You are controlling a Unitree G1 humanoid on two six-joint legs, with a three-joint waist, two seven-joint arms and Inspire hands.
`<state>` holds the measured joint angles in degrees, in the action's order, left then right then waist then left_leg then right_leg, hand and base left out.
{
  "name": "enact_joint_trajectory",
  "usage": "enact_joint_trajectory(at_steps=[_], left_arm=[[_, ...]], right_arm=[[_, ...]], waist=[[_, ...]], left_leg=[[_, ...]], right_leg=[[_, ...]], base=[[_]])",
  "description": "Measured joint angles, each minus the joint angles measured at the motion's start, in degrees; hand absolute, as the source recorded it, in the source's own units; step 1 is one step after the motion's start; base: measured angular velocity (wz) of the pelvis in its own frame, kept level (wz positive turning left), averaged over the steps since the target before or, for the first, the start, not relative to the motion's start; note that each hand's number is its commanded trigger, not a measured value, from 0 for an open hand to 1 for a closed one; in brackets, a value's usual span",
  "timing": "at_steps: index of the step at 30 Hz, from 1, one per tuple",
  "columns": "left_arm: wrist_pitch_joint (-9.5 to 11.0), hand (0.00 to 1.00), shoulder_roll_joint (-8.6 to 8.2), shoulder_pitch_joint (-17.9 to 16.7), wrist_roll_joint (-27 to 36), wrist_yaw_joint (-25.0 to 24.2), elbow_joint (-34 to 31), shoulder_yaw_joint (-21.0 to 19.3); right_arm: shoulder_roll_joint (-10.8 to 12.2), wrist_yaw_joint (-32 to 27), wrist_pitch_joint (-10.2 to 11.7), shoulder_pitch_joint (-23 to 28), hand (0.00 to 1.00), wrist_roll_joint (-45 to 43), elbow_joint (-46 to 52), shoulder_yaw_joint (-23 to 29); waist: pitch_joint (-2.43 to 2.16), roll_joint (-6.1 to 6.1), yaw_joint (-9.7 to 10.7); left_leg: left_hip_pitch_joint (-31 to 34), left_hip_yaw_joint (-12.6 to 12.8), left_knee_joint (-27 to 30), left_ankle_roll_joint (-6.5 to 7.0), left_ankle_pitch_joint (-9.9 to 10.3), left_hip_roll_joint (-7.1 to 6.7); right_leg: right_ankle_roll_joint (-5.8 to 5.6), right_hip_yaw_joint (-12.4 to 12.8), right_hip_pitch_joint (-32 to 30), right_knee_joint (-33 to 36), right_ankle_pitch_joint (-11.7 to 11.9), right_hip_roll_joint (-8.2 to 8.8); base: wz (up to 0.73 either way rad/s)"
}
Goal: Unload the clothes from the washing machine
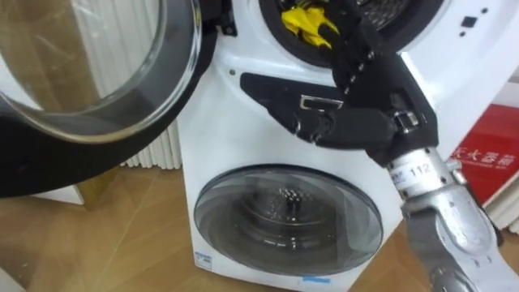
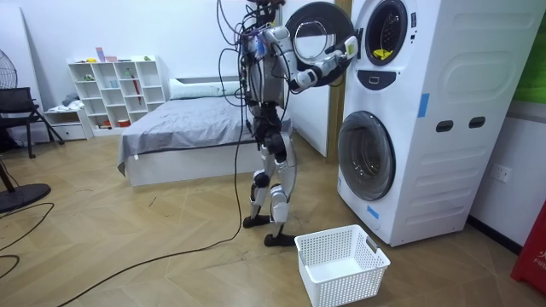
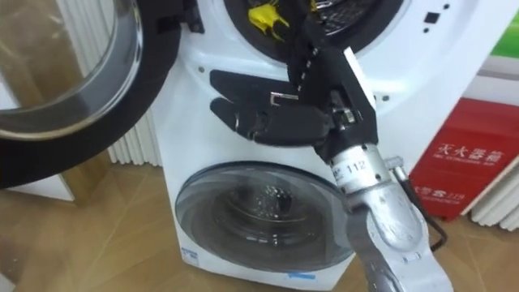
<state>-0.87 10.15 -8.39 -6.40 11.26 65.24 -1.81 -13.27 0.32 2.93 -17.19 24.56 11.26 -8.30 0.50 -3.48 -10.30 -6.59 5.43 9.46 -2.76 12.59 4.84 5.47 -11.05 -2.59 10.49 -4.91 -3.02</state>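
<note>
Nearest, my right hand [image 1: 366,69] reaches the far upper drum [image 1: 405,10] beside the yellow cloth [image 1: 308,20]; its grip is open; nothing out yet.

One washer [image 2: 444,102] stands at the right of the room view. It has two round doors: one open door [image 1: 89,73] at upper left and one shut door [image 1: 288,215] at lower centre. One yellow cloth [image 1: 308,20] shows at the top. The room view holds one basket [image 2: 341,264], one bed [image 2: 183,128], one shelf [image 2: 117,94], one chair [image 2: 15,102] and one red box [image 1: 486,162].
</note>
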Motion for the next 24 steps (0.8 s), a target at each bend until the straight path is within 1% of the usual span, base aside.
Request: enact_joint_trajectory(at_steps=[1,2,3,4,5,6,7,8,9,10,11,12,13,14,15,16,17,18,19,20,21,22,23,24], left_arm=[[-0.4,0.0,0.09,-0.2,0.1,0.5,0.2,0.0],[-0.6,0.0,0.15,-0.1,0.1,0.6,0.2,0.0],[-0.9,0.0,0.19,-0.2,0.0,0.7,0.2,-0.1],[-1.4,0.0,0.31,-0.2,0.0,0.7,0.5,-0.2],[-1.6,0.0,0.32,-0.2,0.0,0.7,0.5,-0.3],[-1.7,0.0,0.15,-0.6,0.0,0.7,0.7,-0.3],[-1.7,0.0,0.01,-1.4,0.0,0.7,0.7,-0.3],[-1.7,0.0,0.0,-1.6,0.0,0.7,0.7,-0.3],[-1.8,0.0,0.0,-1.8,0.0,0.6,0.7,-0.3],[-2.0,0.0,0.04,-2.3,0.0,0.6,0.6,-0.3],[-2.3,0.0,0.01,-2.7,0.0,0.6,0.4,-0.3],[-2.9,0.0,-0.04,-3.3,0.0,0.5,0.4,-0.3],[-3.0,0.0,-0.02,-3.6,0.0,0.5,0.4,-0.4],[-3.0,0.0,0.02,-4.3,0.0,0.3,0.3,-0.7],[-2.9,0.0,0.05,-5.2,0.1,0.3,0.2,-1.5],[-2.9,0.0,0.08,-5.5,0.1,0.1,0.3,-1.5],[-2.9,0.0,0.04,-5.5,0.1,-0.4,0.4,-1.5],[-2.8,0.0,0.02,-5.4,0.1,-1.4,0.4,-1.6],[-2.8,0.0,0.11,-5.1,0.1,-2.1,0.4,-1.9],[-2.8,0.0,0.1,-4.8,0.1,-2.2,0.4,-2.0],[-2.8,0.0,0.1,-4.0,0.1,-2.4,0.3,-2.0],[-2.7,0.0,0.15,-3.0,0.2,-2.6,0.6,-2.0],[-2.6,0.0,0.2,-2.3,0.5,-2.7,0.7,-2.1],[-2.6,0.0,0.35,-1.9,1.5,-2.8,0.8,-2.5]], right_arm=[[0.0,-0.7,0.1,-0.3,0.0,0.2,-1.2,-0.7],[0.0,-0.8,0.0,-0.3,0.0,0.2,-1.9,-0.8],[0.0,-1.0,-0.1,-0.3,0.0,0.2,-2.8,-1.2],[0.0,-1.2,-0.1,-0.3,0.0,0.0,-3.8,-1.7],[0.0,-1.2,-0.1,-0.3,0.0,-0.1,-4.3,-2.0],[0.0,-1.7,0.0,-0.3,0.0,-0.2,-5.4,-2.2],[0.0,-2.4,0.0,-0.3,0.0,-0.3,-6.8,-2.3],[0.0,-2.8,-0.1,-0.3,0.0,-0.3,-7.1,-2.1],[0.0,-3.5,-0.1,-0.3,0.0,-0.1,-7.6,-1.6],[0.0,-4.5,-0.1,-0.3,0.0,0.1,-8.1,-1.6],[0.0,-4.6,-0.1,-0.3,0.0,-0.2,-8.3,-1.6],[-0.1,-4.7,-0.2,-0.3,0.0,-0.4,-8.7,-1.6],[-0.1,-4.8,-0.4,-0.4,0.0,-0.3,-8.7,-1.6],[-0.1,-4.9,-0.6,-0.4,0.0,-0.2,-8.7,-1.7],[-0.1,-4.6,-0.6,-0.5,0.0,0.0,-8.5,-1.8],[-0.2,-4.5,-0.6,-0.9,0.0,0.1,-8.4,-1.7],[-0.2,-4.6,-0.6,-1.2,0.0,0.2,-8.4,-1.6],[-0.3,-4.8,-0.6,-1.4,0.0,0.0,-8.2,-1.6],[-0.3,-4.7,-0.6,-1.4,0.0,-0.4,-7.9,-1.6],[-0.4,-4.6,-0.6,-1.4,0.0,-0.5,-7.6,-1.6],[-0.9,-4.7,-0.6,-1.4,0.0,-0.9,-7.1,-1.6],[-1.7,-4.8,-0.6,-1.4,0.0,-0.8,-6.3,-1.6],[-2.3,-4.3,-0.6,-0.9,0.0,-0.8,-4.4,-2.1],[-2.5,-3.9,-0.4,0.6,0.0,-0.5,-1.6,-3.5]], waist=[[0.03,0.04,-0.8],[0.06,0.09,-1.0],[0.16,0.25,-1.1],[0.37,0.55,-1.2],[0.4,0.62,-1.3],[0.8,1.29,-1.8],[0.51,1.55,-2.0],[0.37,1.19,-1.9],[0.54,1.02,-2.4],[0.51,0.78,-2.5],[0.54,0.69,-2.5],[0.39,0.48,-2.5],[0.33,0.41,-2.5],[0.08,0.18,-2.9],[-0.31,-0.33,-3.0],[-0.49,-0.73,-2.4],[-0.53,-0.85,-2.3],[-0.63,-1.05,-2.1],[-0.85,-1.64,-1.6],[-0.91,-1.79,-1.2],[-0.88,-1.97,-0.6],[-0.51,-1.62,-0.3],[-0.12,-1.38,-0.2],[0.35,-0.9,0.4]], left_leg=[[0.3,0.0,1.7,-0.18,0.2,0.0],[1.0,0.0,3.9,-0.27,0.6,-0.02],[3.4,-0.4,10.2,-0.55,2.0,0.35],[6.1,-0.8,17.4,-0.7,2.5,0.58],[7.3,-1.0,20.9,-0.69,2.4,0.74],[9.9,-1.3,27.5,-0.69,2.2,1.51],[11.8,-2.8,30.4,-0.9,2.1,1.49],[13.1,-3.1,30.1,-1.03,2.2,1.41],[16.1,-3.0,29.2,-1.05,2.2,1.41],[19.0,-2.4,26.5,-1.12,2.0,1.45],[20.1,-2.3,24.0,-1.17,1.7,1.38],[21.7,-2.6,17.3,-1.25,-0.1,1.1],[22.3,-2.8,14.1,-1.19,-1.5,1.0],[23.1,-3.0,9.3,-1.27,-5.2,1.12],[22.9,-3.0,5.9,-1.52,-9.1,1.24],[22.1,-2.9,4.0,-1.53,-13.1,1.02],[21.7,-3.0,3.7,-0.99,-14.4,0.68],[21.2,-2.8,4.1,0.29,-15.3,-0.07],[20.3,-1.9,4.6,1.04,-14.2,-1.25],[20.1,-1.5,5.2,1.28,-13.9,-1.84],[19.8,-0.6,6.6,2.05,-12.4,-2.97],[19.4,0.1,8.4,2.58,-10.6,-3.84],[19.0,0.9,9.2,3.0,-9.5,-4.21],[18.7,2.3,11.0,3.59,-7.7,-4.9]], right_leg=[[0.25,-0.1,0.2,0.6,-0.4,-0.02],[0.26,-0.1,0.3,1.1,-0.9,0.05],[0.4,0.0,0.5,2.3,-2.1,0.36],[0.66,0.1,0.7,3.6,-3.8,0.7],[0.85,0.3,0.8,4.5,-4.4,0.73],[1.36,0.7,1.5,6.3,-5.8,0.5],[1.85,0.8,1.8,7.6,-7.3,0.53],[1.6,0.8,1.8,8.0,-7.9,0.54],[1.25,0.8,1.9,8.4,-8.7,0.54],[1.31,0.8,2.2,8.3,-9.0,0.54],[1.26,0.8,2.5,8.2,-9.1,0.51],[1.2,0.8,3.1,8.3,-9.8,0.5],[1.11,0.8,3.1,8.3,-10.2,0.5],[1.0,0.8,3.6,8.3,-10.9,0.59],[0.77,1.6,4.2,8.2,-11.6,0.54],[0.52,2.9,5.0,8.3,-11.8,0.4],[0.27,3.1,5.5,8.1,-12.1,0.6],[-0.29,3.2,6.2,7.7,-12.6,1.39],[-0.97,3.5,6.8,6.8,-13.1,2.78],[-1.31,3.6,7.3,6.5,-13.3,3.45],[-2.18,3.6,8.4,6.1,-13.8,4.86],[-3.14,4.0,9.4,6.3,-14.3,6.05],[-3.68,4.6,9.9,6.6,-14.6,6.73],[-4.76,5.6,10.4,8.7,-15.3,7.92]], base=[[-0.04],[0.0],[0.1],[0.13],[0.0],[-0.04],[0.0],[0.06],[0.0],[-0.04],[-0.06],[0.0],[-0.15],[-0.25],[-0.24],[-0.11],[-0.08],[-0.14],[-0.15],[-0.06],[-0.06],[-0.11],[-0.27],[-0.26]])
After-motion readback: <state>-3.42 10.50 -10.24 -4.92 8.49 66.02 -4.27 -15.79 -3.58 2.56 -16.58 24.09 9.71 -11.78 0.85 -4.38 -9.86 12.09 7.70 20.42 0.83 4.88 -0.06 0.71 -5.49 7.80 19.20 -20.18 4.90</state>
